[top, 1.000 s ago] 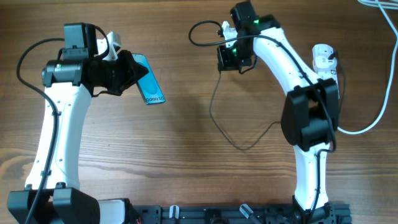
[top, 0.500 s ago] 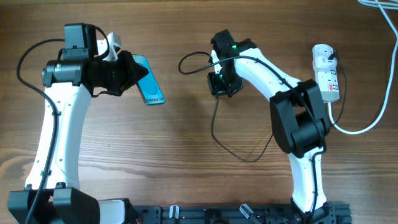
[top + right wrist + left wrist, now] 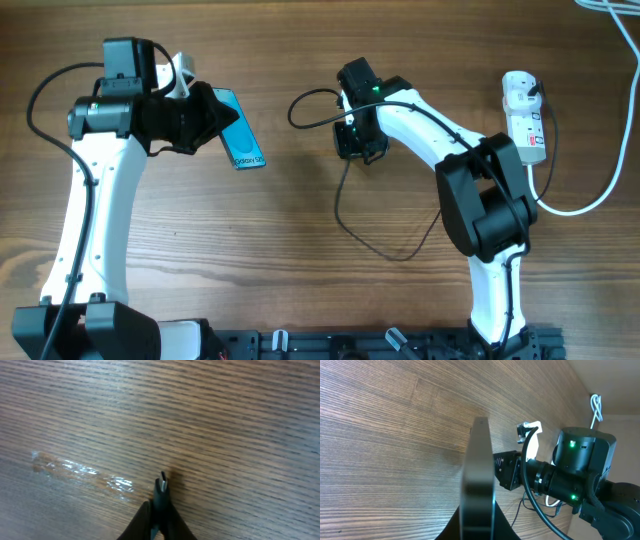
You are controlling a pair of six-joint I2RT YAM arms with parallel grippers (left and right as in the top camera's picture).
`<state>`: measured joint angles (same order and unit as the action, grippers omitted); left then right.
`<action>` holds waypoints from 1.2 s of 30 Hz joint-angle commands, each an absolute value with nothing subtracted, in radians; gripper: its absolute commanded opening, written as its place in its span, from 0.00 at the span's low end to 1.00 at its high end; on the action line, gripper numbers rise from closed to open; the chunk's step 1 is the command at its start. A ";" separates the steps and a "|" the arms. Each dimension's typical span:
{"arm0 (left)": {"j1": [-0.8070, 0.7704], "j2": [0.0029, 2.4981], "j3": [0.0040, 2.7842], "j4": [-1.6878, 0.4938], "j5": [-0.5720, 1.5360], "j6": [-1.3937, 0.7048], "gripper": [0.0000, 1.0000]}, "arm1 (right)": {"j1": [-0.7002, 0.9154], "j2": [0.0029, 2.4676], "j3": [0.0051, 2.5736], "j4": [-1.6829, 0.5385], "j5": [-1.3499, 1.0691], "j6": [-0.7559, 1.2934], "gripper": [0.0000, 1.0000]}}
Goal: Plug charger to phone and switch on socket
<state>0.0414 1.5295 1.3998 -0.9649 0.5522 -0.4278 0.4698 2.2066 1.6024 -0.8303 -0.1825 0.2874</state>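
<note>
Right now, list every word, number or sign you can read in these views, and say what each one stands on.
"Galaxy S25": small print on the screen of the phone, overhead view.
Red markings on the socket: too small to read.
Left and right wrist views: no text to read.

On wood-grain counter (image 3: pixel 250 260): white socket (image 3: pixel 523 115) near right edge, thick white cord (image 3: pixel 590 207) alongside, dark charger (image 3: pixel 385 254) cable looped mid-counter.
</note>
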 commanded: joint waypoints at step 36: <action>0.059 1.518 1.408 -0.495 1.246 -0.403 0.04 | 0.519 1.767 1.382 -0.345 -1.394 0.301 0.04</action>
